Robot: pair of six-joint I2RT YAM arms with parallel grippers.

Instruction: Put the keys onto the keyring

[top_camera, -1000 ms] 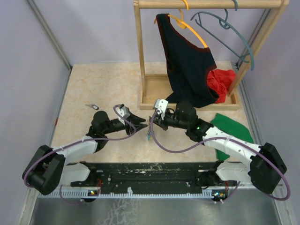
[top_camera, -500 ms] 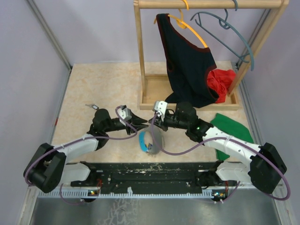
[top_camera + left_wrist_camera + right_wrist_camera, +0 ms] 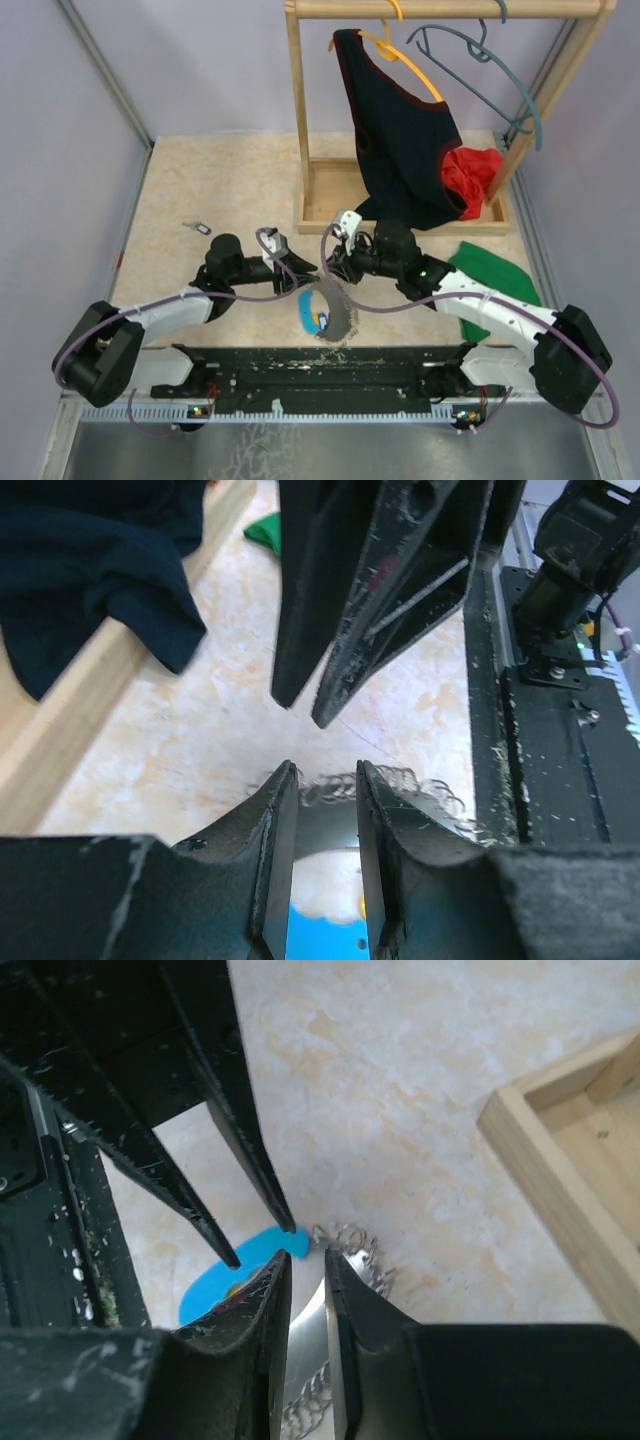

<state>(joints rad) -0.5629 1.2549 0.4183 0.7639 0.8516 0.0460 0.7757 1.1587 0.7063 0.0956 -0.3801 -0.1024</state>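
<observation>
Oval keyring, springy grey coil with a smooth light-blue arc, lies on marbled table. Left gripper and right gripper crowd over it, jaws slightly parted. Tiny key well apart.

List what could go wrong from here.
1. The left fingers and right fingers meet nearly tip to tip at the keyring; closing in could knock them together.
2. The keyring's thin coil may slip from a pinch.
3. The tiny key lies far off to the left; it may prove hard to grasp.
</observation>
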